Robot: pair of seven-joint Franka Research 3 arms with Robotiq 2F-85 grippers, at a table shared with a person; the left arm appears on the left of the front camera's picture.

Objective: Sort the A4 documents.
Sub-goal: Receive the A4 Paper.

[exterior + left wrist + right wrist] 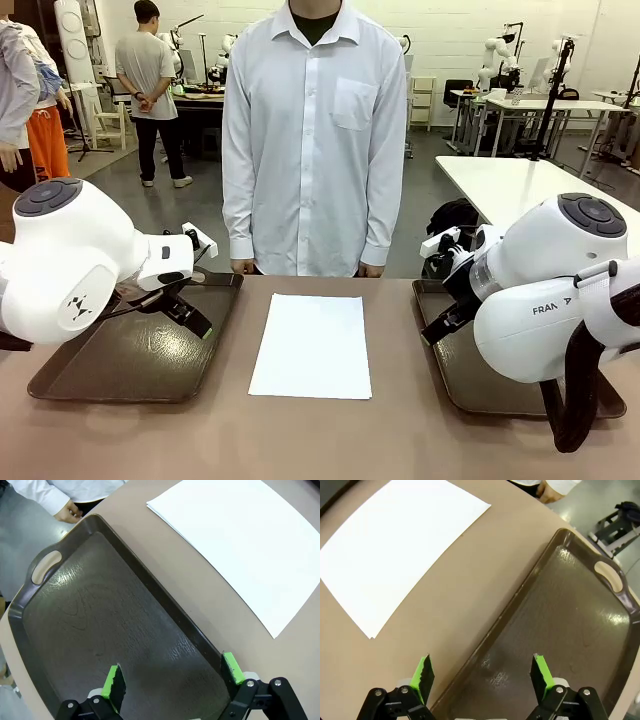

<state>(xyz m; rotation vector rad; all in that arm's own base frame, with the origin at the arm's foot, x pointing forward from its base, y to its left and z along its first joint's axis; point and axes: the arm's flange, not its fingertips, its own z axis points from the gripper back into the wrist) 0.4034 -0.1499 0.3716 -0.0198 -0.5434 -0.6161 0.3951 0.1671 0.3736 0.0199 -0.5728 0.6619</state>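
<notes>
At the left of the front view, the left pincer [190,315] hangs with jaws spread wide and empty over a dark brown rectangular handled tray [120,360]. In the middle of the frame the thin, plain white A4 paper sheets [312,345] lie flat on the taupe surface [300,440], between the trays and touching neither. At the right, the right pincer [481,672], equally spread and empty, straddles the rim of a second dark brown tray [470,370].

Paper lying flush offers no edge. A pinch could crumple it, lift several sheets together or skew the pile.
</notes>
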